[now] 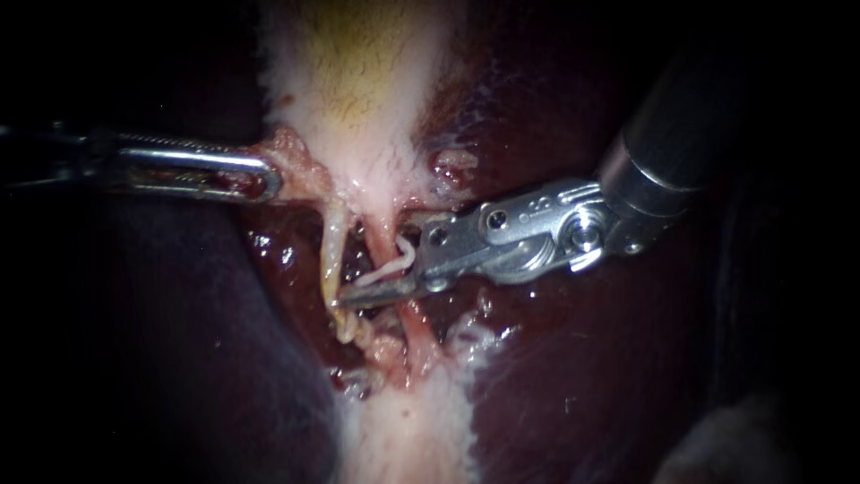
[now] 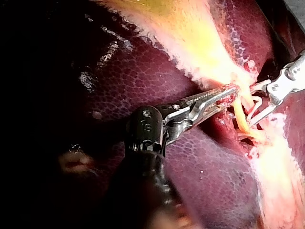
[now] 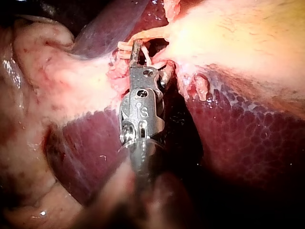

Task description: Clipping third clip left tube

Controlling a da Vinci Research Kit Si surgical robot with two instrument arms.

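Two tubes run down from the pale gallbladder (image 1: 358,81): a yellowish left tube (image 1: 330,255) and a pinker right tube (image 1: 417,327). My right instrument (image 1: 372,264) comes in from the upper right. Its jaws stand wide apart and carry a white clip (image 1: 394,263). They straddle the right tube, and the lower jaw's tip reaches the left tube. In the left wrist view the right instrument (image 2: 252,104) shows the same V with the clip in it. My left instrument (image 1: 264,179) is shut on pink tissue at the gallbladder's neck and holds it to the left.
Dark red liver (image 1: 582,358) lies on both sides of the tubes. Pale frayed tissue (image 1: 403,421) continues below them. The right instrument's thick shaft (image 1: 681,134) fills the upper right.
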